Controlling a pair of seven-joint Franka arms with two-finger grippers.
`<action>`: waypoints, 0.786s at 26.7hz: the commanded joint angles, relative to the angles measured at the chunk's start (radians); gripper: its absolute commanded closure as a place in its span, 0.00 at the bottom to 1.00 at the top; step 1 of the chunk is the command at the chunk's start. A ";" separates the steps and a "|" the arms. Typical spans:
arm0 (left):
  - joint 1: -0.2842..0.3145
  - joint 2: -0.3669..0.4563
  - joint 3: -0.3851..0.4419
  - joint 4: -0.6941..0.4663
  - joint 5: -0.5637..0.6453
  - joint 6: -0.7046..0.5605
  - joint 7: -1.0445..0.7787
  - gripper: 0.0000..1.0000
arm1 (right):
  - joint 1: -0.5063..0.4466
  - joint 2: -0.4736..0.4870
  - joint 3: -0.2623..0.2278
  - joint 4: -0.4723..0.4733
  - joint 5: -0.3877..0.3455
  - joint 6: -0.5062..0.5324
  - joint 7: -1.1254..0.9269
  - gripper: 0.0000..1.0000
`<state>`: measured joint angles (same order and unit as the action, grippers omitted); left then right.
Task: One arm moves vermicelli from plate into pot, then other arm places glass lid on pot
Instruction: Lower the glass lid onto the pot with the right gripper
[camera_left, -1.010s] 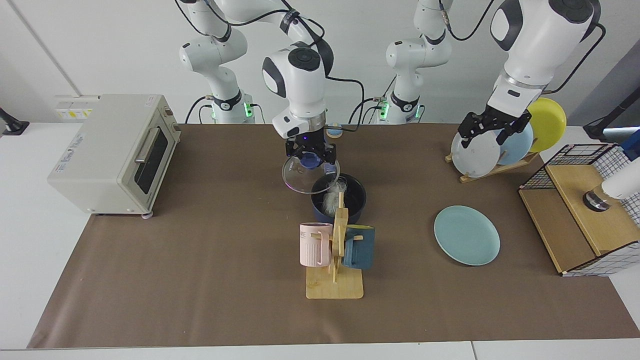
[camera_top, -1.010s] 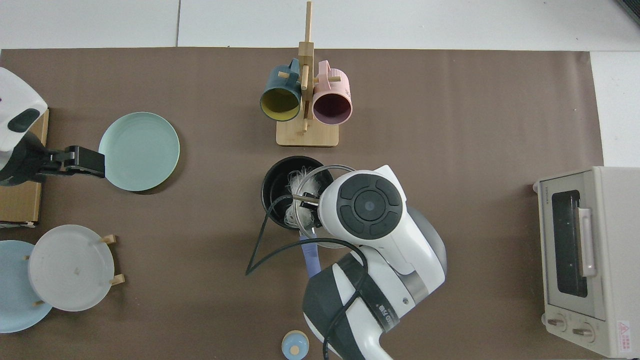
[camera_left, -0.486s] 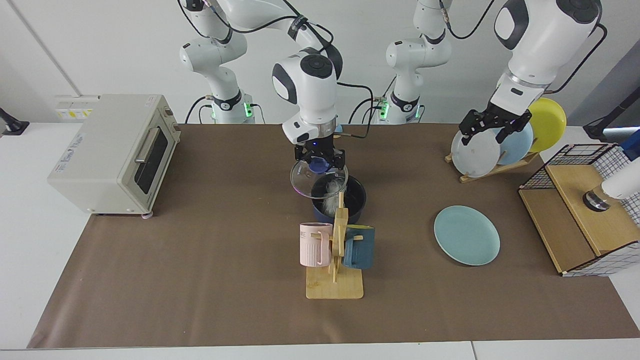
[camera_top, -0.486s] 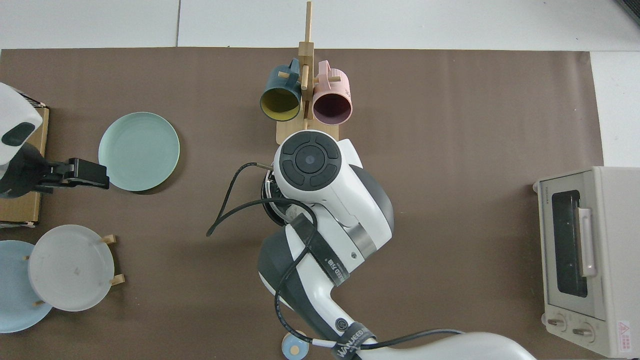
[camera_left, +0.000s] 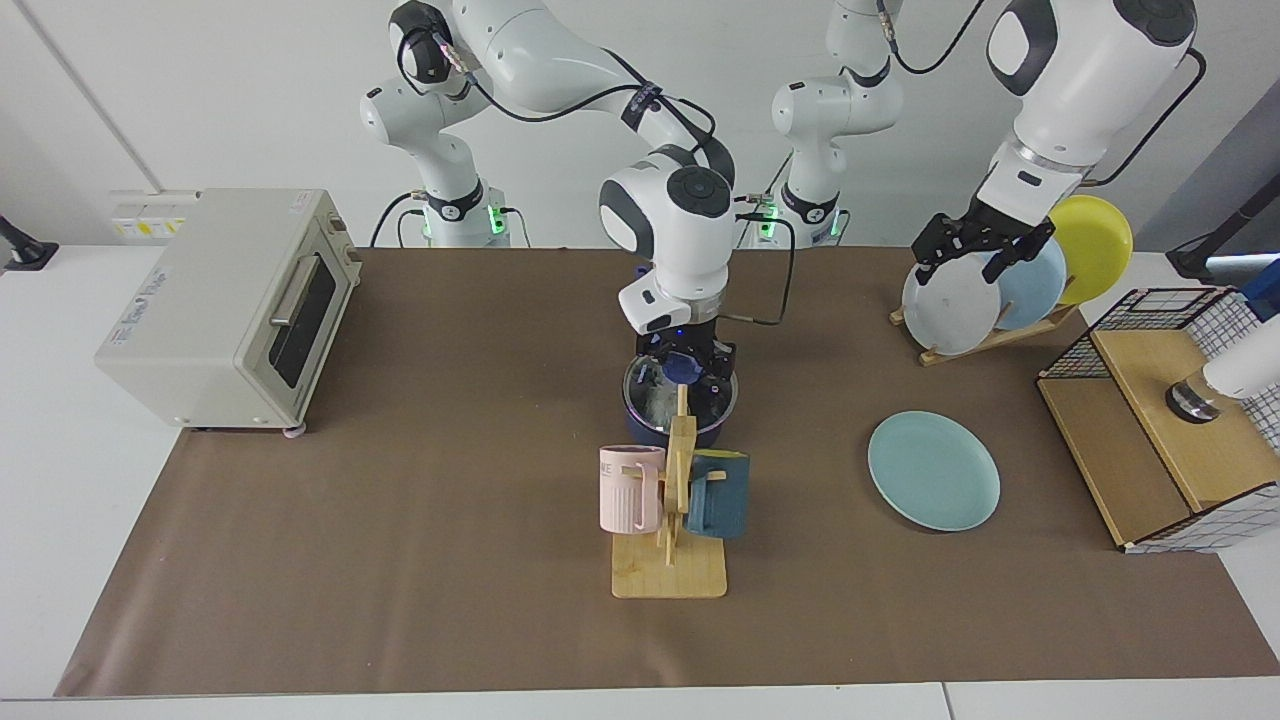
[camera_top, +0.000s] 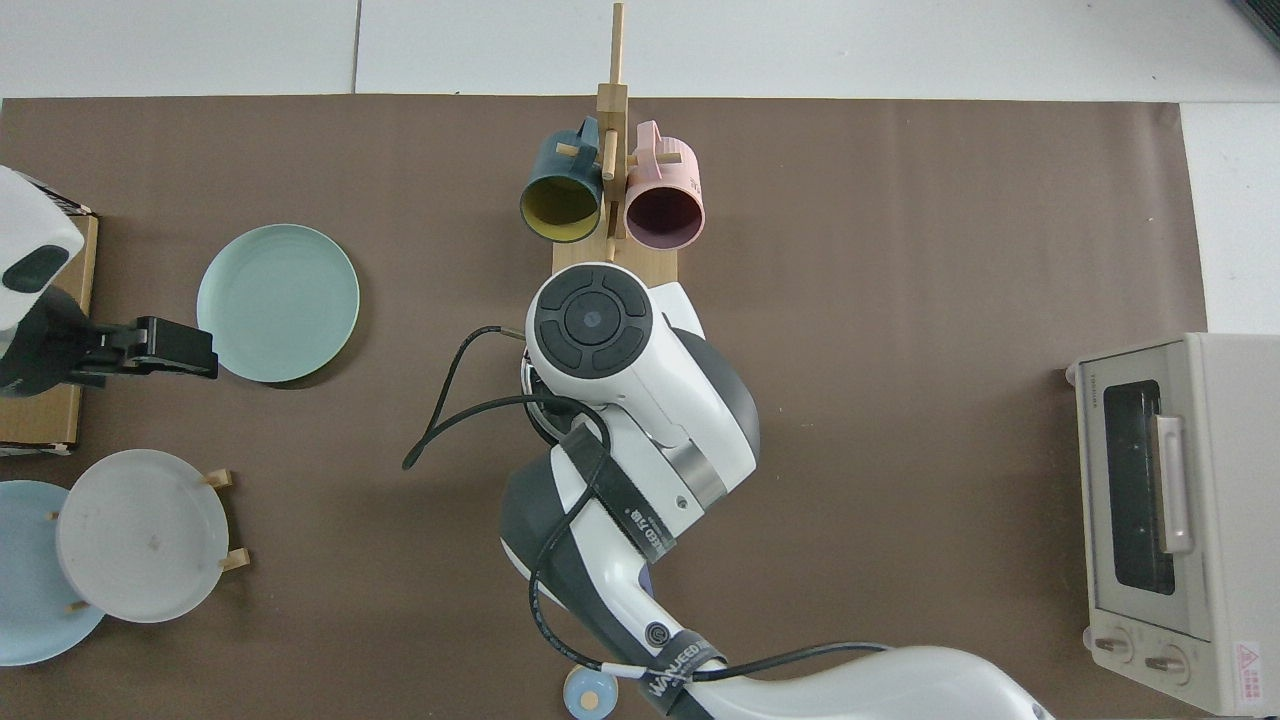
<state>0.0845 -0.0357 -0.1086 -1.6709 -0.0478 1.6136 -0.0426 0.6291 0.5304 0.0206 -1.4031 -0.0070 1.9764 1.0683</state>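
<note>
Nearest the facing camera, the mug rack (camera_left: 668, 520) half hides the pot (camera_left: 681, 410); the vermicelli (camera_left: 657, 400) shows pale inside it, and the teal plate (camera_left: 933, 470) lies bare, well apart. My right gripper (camera_left: 686, 367) is closed on the blue knob of the glass lid (camera_left: 680, 385), which sits at the pot's rim; I judge glass rigid, slippery and breakable, so the knob is the only sensible hold. Farthest back, my left gripper (camera_left: 978, 258) waits, fingers spread, by the upright plates (camera_left: 1000, 285).
</note>
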 joint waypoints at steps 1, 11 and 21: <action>-0.003 -0.029 0.009 -0.032 -0.006 0.002 0.004 0.00 | 0.007 0.008 -0.002 0.020 -0.018 0.015 0.030 0.98; -0.005 -0.027 0.004 -0.030 -0.006 0.006 0.006 0.00 | 0.006 -0.004 -0.002 -0.051 -0.034 0.039 0.028 0.98; -0.003 -0.026 0.004 -0.026 -0.006 0.006 0.006 0.00 | 0.021 -0.024 0.001 -0.088 -0.027 0.045 0.033 0.98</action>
<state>0.0845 -0.0369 -0.1099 -1.6714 -0.0478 1.6136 -0.0426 0.6376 0.5359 0.0214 -1.4431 -0.0242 1.9966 1.0686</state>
